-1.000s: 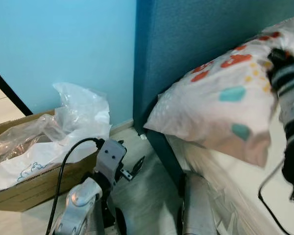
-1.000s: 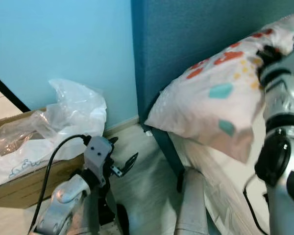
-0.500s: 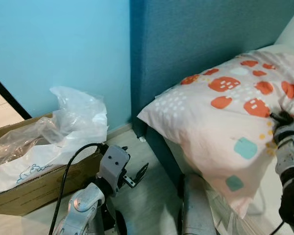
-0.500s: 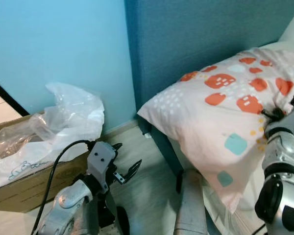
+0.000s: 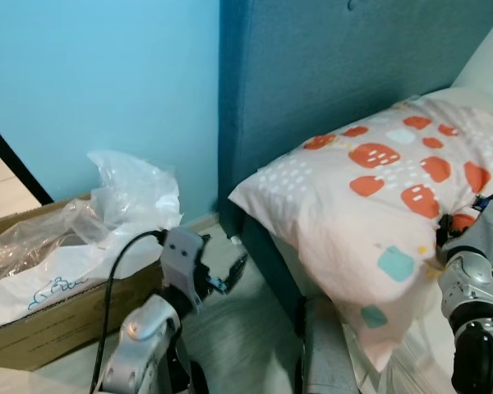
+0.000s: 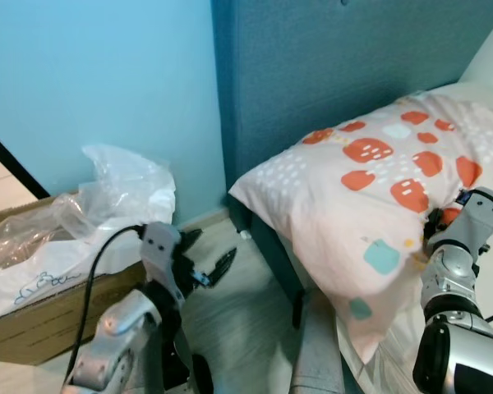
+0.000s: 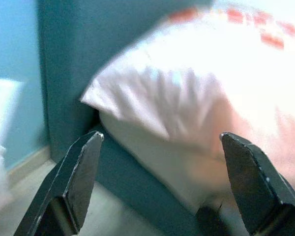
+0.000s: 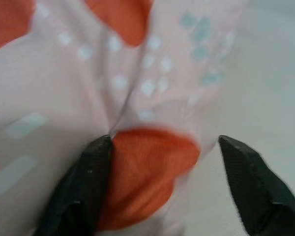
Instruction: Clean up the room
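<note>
Right wrist view shows your right gripper [image 8: 160, 182] spread around the pillow [image 5: 370, 197] fabric; let go and draw back, left gripper [image 7: 160, 184] idle, open.

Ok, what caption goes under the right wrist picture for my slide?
Right gripper, fingers open around a fold of the spotted pillow.

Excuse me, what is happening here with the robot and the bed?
The robot stands beside a bed with a dark teal headboard. Its right gripper is at the patterned pillow, fingers spread around a fold of the cover, so the pillow seems placed against the headboard. The left gripper is open and empty, low over the floor. Beside the wall stands a cardboard box with plastic bags.
</note>
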